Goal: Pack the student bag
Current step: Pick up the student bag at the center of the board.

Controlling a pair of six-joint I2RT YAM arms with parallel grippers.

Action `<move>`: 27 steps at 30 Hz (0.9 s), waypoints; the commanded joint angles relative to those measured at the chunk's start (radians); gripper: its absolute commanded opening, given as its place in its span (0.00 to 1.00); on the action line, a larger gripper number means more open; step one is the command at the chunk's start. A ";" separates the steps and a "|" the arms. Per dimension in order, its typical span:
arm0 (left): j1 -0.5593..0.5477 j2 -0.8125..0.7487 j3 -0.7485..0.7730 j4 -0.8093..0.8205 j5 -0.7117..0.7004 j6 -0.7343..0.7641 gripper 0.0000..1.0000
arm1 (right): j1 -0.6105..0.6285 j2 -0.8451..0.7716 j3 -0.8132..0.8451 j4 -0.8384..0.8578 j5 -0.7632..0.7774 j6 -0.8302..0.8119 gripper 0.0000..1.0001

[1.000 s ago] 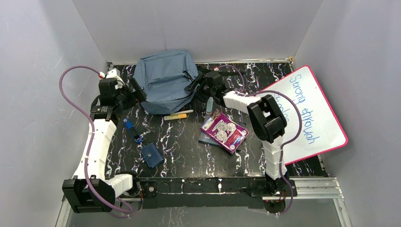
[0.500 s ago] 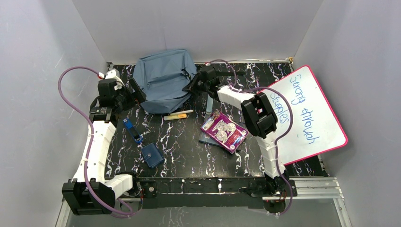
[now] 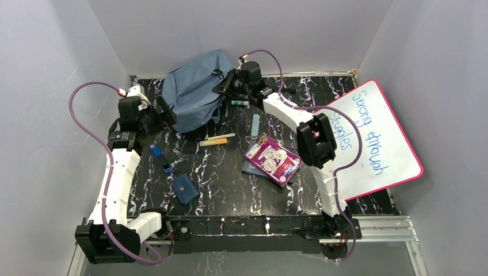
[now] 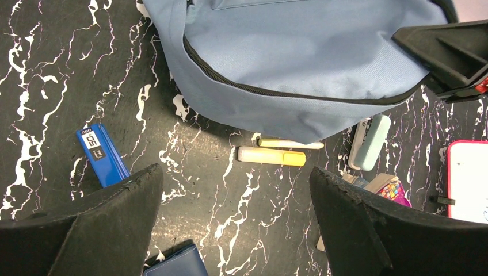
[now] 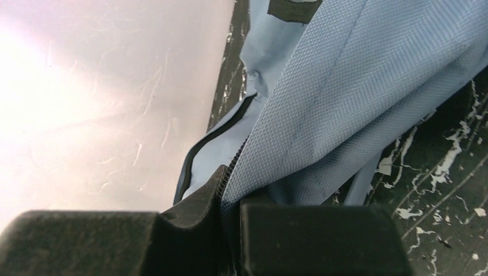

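Near the table's left edge, our left gripper [image 4: 236,192] hangs with fingers spread wide, just beside the student bag [image 3: 193,95]. We see the bag bunched at the far edge, toward the far-left corner, and our right gripper [image 5: 230,198] pinches its blue fabric there.

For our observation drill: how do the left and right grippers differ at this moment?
The left gripper is open and holds nothing; the right gripper is shut on the student bag fabric. The left hangs over the table beside the bag; the right is at its far right side. Both are black.
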 commanded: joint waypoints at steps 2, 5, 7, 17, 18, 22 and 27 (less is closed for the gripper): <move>-0.003 -0.018 -0.004 -0.008 -0.012 0.002 0.94 | -0.002 -0.019 0.147 0.143 -0.019 0.019 0.00; -0.003 -0.025 -0.004 -0.010 -0.020 0.005 0.94 | -0.003 -0.008 0.202 0.139 -0.007 -0.001 0.00; -0.004 -0.029 -0.004 -0.014 -0.025 0.007 0.94 | -0.002 -0.005 0.236 0.132 0.005 -0.021 0.00; -0.004 -0.025 -0.006 -0.015 -0.021 0.007 0.94 | -0.024 -0.078 0.230 0.139 0.159 -0.120 0.00; -0.004 -0.025 -0.006 -0.014 -0.020 0.006 0.94 | -0.031 -0.089 0.223 0.142 0.176 -0.119 0.00; -0.004 -0.029 -0.007 -0.014 -0.019 0.006 0.94 | -0.062 -0.136 0.177 0.153 0.238 -0.112 0.00; -0.003 -0.031 -0.016 -0.014 -0.015 -0.002 0.94 | -0.114 -0.235 0.060 0.187 0.317 -0.099 0.00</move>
